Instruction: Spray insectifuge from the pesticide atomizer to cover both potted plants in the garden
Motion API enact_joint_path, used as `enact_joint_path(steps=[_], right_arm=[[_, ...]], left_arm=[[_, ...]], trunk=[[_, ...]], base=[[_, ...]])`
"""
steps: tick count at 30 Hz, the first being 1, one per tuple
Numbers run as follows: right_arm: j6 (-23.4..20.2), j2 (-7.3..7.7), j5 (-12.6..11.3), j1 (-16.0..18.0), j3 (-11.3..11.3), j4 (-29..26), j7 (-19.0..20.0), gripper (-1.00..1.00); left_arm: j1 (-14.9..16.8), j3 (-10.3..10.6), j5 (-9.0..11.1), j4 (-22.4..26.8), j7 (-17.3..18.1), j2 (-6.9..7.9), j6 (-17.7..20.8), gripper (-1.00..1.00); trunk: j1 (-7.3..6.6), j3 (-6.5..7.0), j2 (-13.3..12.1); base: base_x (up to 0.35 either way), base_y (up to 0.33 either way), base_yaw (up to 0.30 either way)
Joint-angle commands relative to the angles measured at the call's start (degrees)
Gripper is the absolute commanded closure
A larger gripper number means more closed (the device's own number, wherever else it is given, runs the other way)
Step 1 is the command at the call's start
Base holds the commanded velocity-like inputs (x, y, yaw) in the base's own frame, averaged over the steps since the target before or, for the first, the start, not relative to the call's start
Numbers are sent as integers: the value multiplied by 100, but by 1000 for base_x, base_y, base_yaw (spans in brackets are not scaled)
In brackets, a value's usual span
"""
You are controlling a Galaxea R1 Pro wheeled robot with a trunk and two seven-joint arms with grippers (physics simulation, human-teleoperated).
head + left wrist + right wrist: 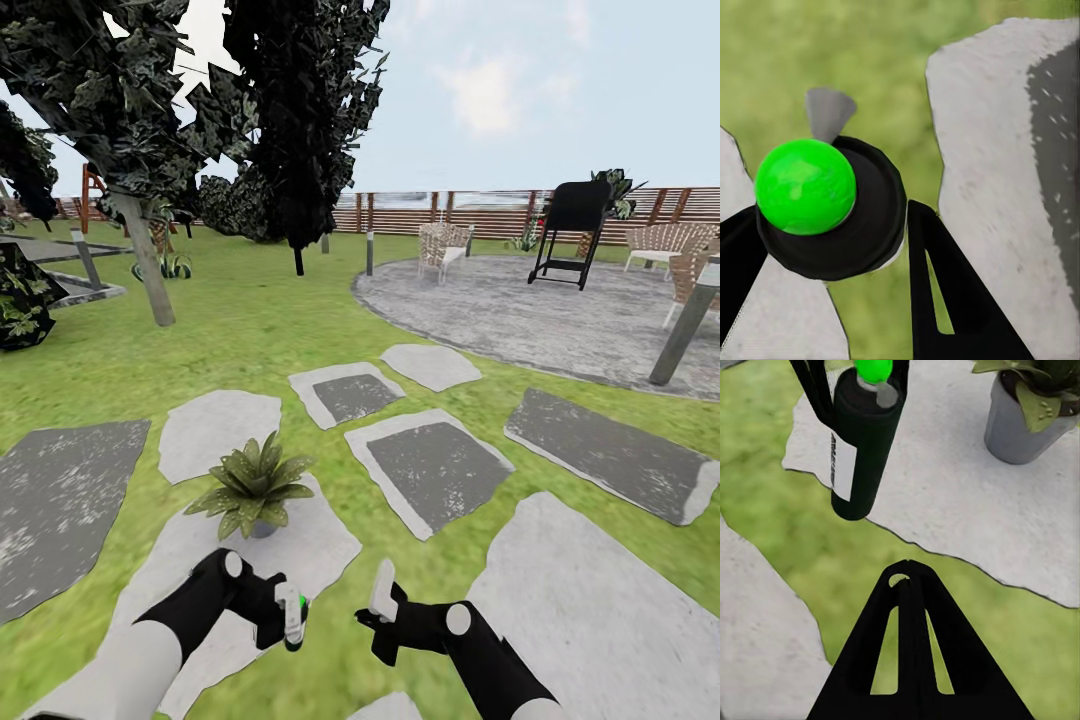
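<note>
The left gripper [832,247] has its black fingers [945,285] pressed on both sides of the spray bottle [862,442], a dark cylinder with a pale label and a bright green top, held upright above the grass so that, I think, the nozzle can be aimed forward. The right gripper [907,607] holds nothing; its fingers lie together, and it waits beside. Just ahead of the bottle, the potted plant [255,490] stands on a pale stepping stone [320,550], near enough for spraying. I see one plant here.
</note>
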State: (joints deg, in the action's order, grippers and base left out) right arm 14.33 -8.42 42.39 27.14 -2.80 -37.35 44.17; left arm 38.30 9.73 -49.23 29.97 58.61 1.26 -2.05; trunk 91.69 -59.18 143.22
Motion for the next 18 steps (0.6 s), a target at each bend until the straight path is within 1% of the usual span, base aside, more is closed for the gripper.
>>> enact_joint_path(steps=[1,3,4,6,14,18], right_arm=[[35,-2,59,6,8,-12,4,100],[35,-2,59,11,8,-16,4,100],[35,-2,59,20,8,-17,4,100],[33,-2,56,32,8,-39,4,100],[23,-21,42,39,8,-180,4,100],[18,-114,42,51,8,-184,4,100]], left_arm=[[2,70,-23,9,10,-25,-32,100],[0,153,-31,9,2,-96,-33,100],[0,233,-38,9,-18,-129,-27,100],[2,303,-36,9,-47,-161,-19,100],[2,346,-49,26,-60,-276,-15,100],[2,340,-52,73,-60,-299,-11,100]], trunk=[[-1,-5,2],[-1,-5,2],[-1,-5,2],[-1,-5,2],[-1,-5,2],[-1,-5,2]], base=[[0,0,0],[0,0,0],[0,0,0],[0,0,0],[0,0,0],[0,0,0]])
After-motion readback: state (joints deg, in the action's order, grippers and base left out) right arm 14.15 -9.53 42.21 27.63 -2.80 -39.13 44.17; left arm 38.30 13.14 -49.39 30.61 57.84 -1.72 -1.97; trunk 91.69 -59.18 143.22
